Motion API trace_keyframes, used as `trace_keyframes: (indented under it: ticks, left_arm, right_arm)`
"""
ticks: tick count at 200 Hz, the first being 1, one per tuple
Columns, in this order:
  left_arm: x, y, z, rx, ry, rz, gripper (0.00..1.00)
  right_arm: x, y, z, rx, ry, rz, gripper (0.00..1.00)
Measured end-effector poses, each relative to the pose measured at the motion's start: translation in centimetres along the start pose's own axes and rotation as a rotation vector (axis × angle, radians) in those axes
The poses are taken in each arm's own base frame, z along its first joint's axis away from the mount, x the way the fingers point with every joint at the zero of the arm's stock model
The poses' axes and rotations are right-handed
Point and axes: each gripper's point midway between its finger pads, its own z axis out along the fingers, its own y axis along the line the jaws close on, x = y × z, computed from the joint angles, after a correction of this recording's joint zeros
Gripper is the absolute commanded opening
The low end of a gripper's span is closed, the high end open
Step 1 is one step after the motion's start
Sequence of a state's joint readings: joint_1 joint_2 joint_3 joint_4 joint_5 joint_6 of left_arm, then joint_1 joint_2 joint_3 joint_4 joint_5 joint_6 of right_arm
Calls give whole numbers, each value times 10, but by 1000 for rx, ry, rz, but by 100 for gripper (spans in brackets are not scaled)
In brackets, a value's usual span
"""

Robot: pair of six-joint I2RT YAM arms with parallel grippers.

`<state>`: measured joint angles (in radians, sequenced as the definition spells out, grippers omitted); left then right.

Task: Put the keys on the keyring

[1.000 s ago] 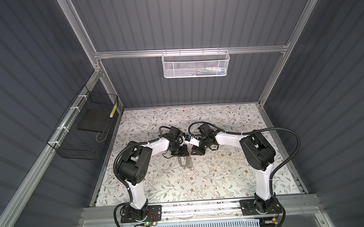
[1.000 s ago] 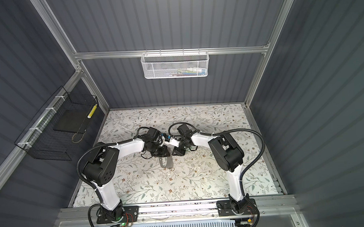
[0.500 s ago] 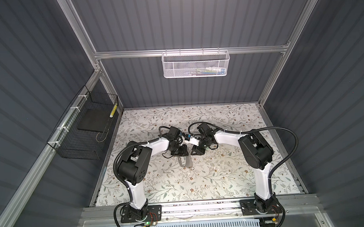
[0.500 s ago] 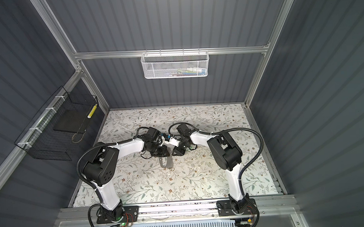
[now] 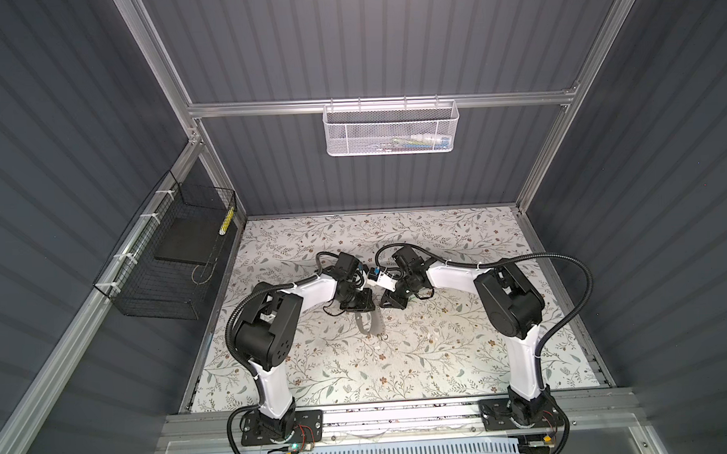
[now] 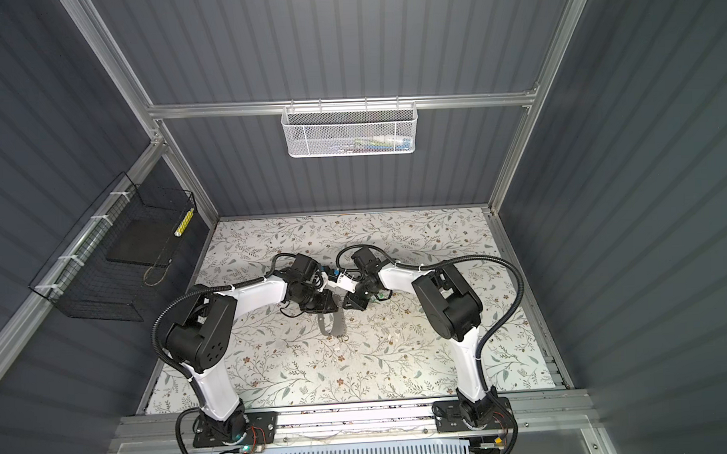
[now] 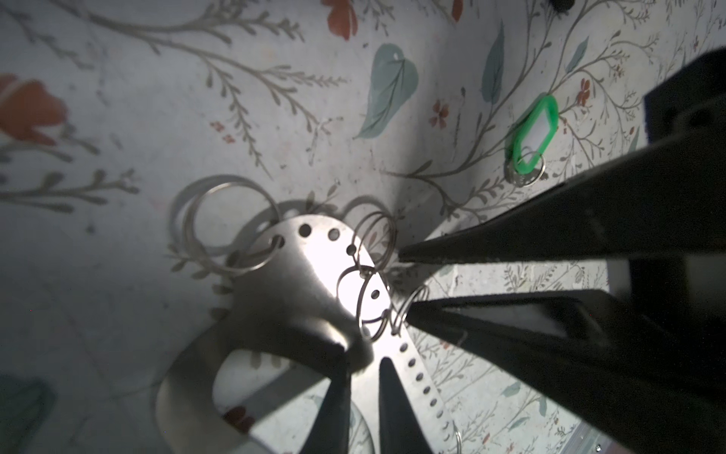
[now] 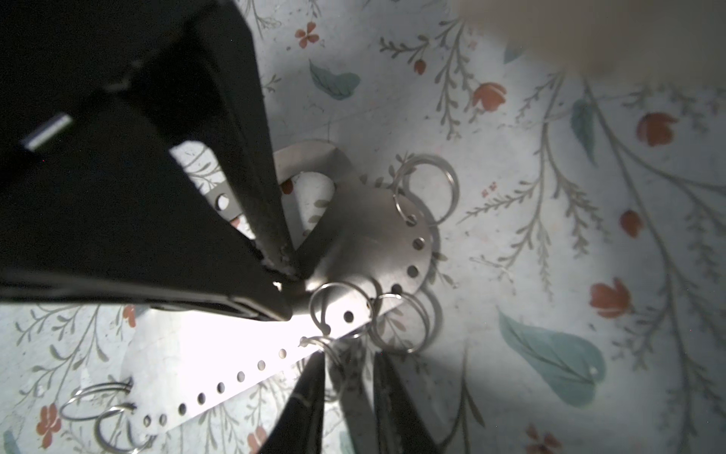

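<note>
One keyring (image 7: pixel 530 133) lies apart from left fingers (image 7: pixel 334 412) pinching a metal plate (image 7: pixel 298 291) and right fingers (image 7: pixel 550 228), their grip unclear

The keyring (image 7: pixel 533 135) shows green with white window, the table (image 7: pixel 157 98) seemingly pale, floral-patterned.

White mesh basket (image 5: pixel 358 132), black wire basket (image 5: pixel 156 302), floral tabletop (image 5: pixel 358 373).
</note>
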<state>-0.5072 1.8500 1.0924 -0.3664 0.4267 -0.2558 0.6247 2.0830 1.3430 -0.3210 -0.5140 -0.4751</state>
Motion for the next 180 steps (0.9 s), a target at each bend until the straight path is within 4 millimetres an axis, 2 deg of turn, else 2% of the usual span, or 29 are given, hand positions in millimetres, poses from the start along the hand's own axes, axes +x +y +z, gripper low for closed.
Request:
trace_keyframes:
  ticks: [67,101,126,180]
  left_arm:
    - [-3,0,-10,-7,-17,-3,18]
    - [-12,-9,-35,2,-73,10,19]
    - [-18,-13,-55,1,-121,24,20]
    - [-27,-15,-80,-27,-192,111,25]
  right_arm:
    - [-1,4,1,-1,-11,-9,6]
    - [-3,11,-8,-4,-40,-24,0]
    - [-7,16,-16,-1,-64,-37,0]
    - [-8,27,-29,9,-107,-63,0]
